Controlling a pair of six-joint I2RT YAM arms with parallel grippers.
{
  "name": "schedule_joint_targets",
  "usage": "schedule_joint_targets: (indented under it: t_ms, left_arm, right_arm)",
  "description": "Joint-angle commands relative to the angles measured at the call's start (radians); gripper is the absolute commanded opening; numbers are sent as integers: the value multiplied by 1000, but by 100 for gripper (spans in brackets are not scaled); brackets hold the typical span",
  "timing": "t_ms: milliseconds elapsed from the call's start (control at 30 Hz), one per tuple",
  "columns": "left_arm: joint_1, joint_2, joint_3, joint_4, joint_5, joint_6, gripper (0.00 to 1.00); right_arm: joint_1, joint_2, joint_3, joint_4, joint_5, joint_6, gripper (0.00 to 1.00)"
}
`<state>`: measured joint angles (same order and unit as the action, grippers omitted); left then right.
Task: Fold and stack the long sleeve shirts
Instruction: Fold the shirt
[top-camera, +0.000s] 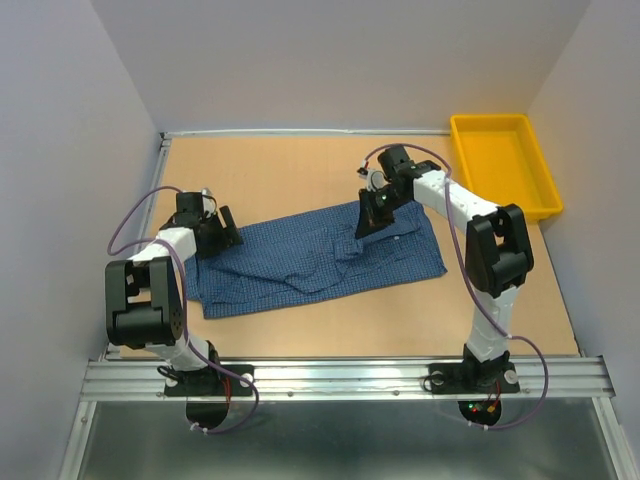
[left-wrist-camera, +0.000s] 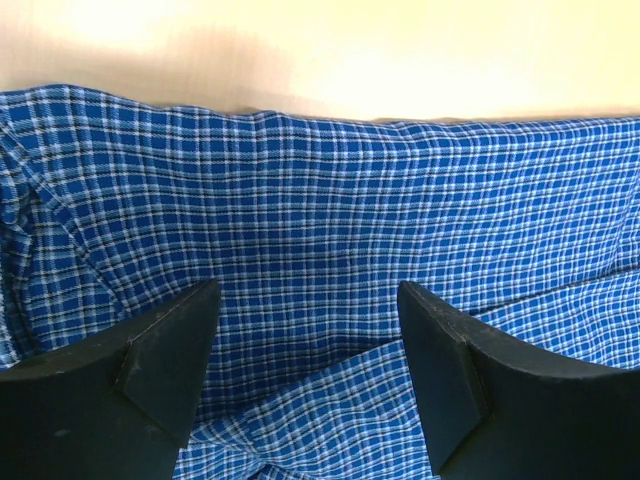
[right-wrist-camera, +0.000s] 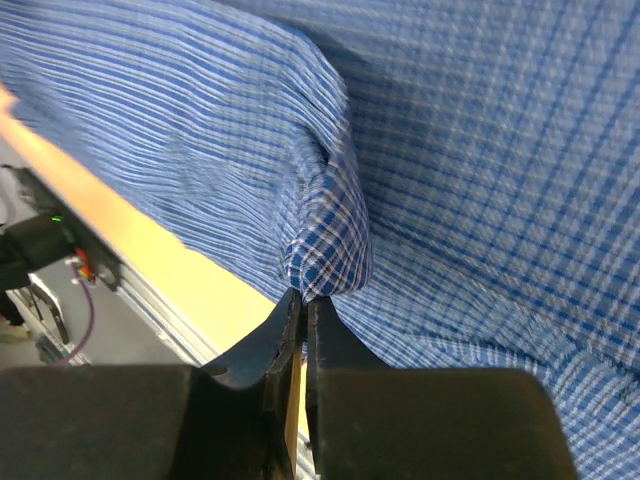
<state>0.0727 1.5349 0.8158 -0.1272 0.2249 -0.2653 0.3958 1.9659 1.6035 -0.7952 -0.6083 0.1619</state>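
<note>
On the table (top-camera: 300, 170), mid-fold, my right gripper (right-wrist-camera: 303, 300) pinches the shirt (top-camera: 300, 268) at its 1 o'clock edge; my left gripper (left-wrist-camera: 308, 300), spread at 9, likely stays open.

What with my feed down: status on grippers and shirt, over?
Left gripper open above blue check shirt. Right gripper shut on a fold of it. Yellow bin stands apart, nothing obstructing.

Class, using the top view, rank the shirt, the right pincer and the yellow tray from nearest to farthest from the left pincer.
1. Blue checked shirt: directly under the left pincer.
2. Right pincer: across the shirt, to the right.
3. Yellow tray: far right corner.
</note>
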Motion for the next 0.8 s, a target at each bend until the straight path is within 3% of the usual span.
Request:
schedule_joint_targets:
  t_ms: [0,67,133,233,367,633,700,767]
  left_arm:
    - [-5,-28,23,-8,-39,31,83]
    - [-7,-39,22,-2,-44,35,83]
    - [-5,-53,20,4,-42,38,83]
    - [-5,-58,19,6,-42,40,83]
    - [-5,-68,19,8,-41,40,83]
    - [-7,-71,19,15,-29,43,83]
    - [-7,-68,19,15,-25,43,83]
    - [-8,-67,22,15,-24,43,83]
  right_arm:
    - [-20,-50,-94,19,115,30,6]
    - [-40,-61,-123,24,152,47,13]
    - [-64,-78,-155,25,230,71,28]
    - [-90,-129,-194,56,344,115,43]
    - [-112,-189,-223,117,449,163,43]
    - [-103,-295,-378,349,130,205,61]
    - [-37,-324,-387,382,145,180,65]
    - [38,-338,-389,381,301,163,67]
